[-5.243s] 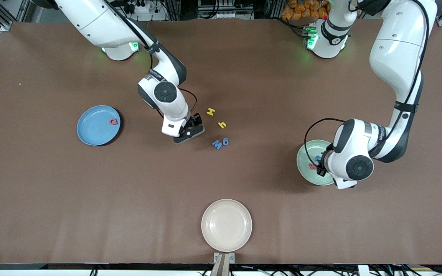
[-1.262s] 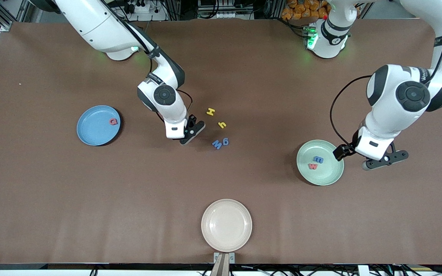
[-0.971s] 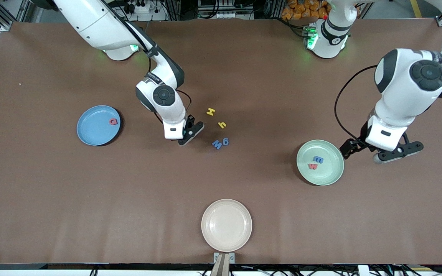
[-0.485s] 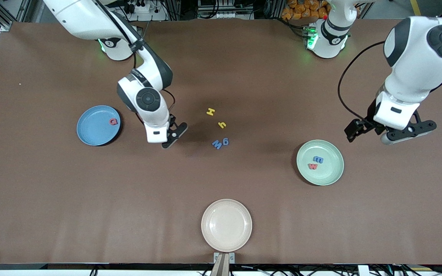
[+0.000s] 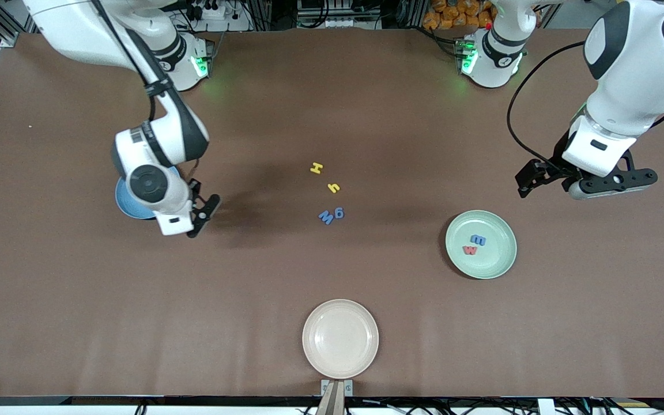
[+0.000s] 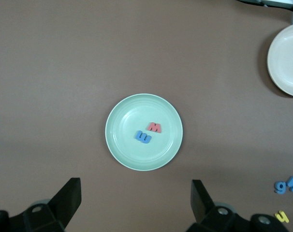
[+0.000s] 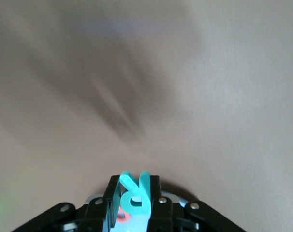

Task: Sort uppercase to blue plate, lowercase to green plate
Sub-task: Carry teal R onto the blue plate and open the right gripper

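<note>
— Brown cloth covers the table; what does the front view give, with the blue plate as the mark?

— Half of that plate is hidden under the right arm. The right gripper hangs just off its rim, on the side toward the left arm's end of the table. Well away in that same direction lie the yellow H, the yellow h, and the blue M touching the blue g-like letter. Much farther along sits the green plate with the red w and blue m in it. The left gripper hovers over bare table at that end, fingers spread wide, holding nothing. The beige plate lies nearest the camera.

— And the left wrist view?

— The green plate shows whole, red w and blue m side by side in it. Both fingertips of the left gripper stand far apart.

— The right wrist view?

— The right gripper is clamped on the teal R, upside down between the fingers. A sliver of the blue plate peeks from under them
</note>
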Available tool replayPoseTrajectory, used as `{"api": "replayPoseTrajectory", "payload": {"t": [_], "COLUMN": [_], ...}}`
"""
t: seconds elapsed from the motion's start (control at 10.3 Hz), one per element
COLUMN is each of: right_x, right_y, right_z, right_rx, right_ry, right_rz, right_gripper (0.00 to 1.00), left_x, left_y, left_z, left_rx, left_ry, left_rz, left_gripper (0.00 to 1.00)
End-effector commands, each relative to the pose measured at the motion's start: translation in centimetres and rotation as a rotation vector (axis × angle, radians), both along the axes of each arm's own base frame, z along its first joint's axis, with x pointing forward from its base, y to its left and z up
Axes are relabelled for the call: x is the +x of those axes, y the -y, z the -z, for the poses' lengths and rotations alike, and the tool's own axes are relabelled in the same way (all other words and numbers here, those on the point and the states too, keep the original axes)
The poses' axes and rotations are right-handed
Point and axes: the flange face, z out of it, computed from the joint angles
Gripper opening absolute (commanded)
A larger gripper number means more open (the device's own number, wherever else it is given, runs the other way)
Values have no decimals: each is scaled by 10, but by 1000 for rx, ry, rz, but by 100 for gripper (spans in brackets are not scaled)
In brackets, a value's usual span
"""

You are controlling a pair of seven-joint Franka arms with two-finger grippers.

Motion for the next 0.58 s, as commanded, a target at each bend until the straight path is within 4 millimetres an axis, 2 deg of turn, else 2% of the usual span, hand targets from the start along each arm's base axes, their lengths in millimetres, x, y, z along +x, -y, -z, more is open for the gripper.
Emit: {"api": "replayPoseTrajectory", "payload": {"t": [0.0,0.1,0.29,0.39,0.49], "right_x": [-3,-3,-7,-8,-9], "right_y": [58,95,153,165,165], "right_z": [-13,-8,-5,2,13], "right_rx": [41,49,44,35,34], "right_ry": [-67,-88,-114,-111,-77], "right_rz": [-38,-52,-25,-1,-2], "right_gripper": [30,34,32,28,27], "left_x": [8,14,25,28,29], "left_y": [16,37,49,62,70], "left_z": [15,37,64,76,92], "left_rx": [-43,-44,-53,-56,-21], "left_ry": [-30,-64,-86,-101,-115], "left_rz": [37,59,-27,-65,-79], "left_gripper": [100,100,100,100,100]}}
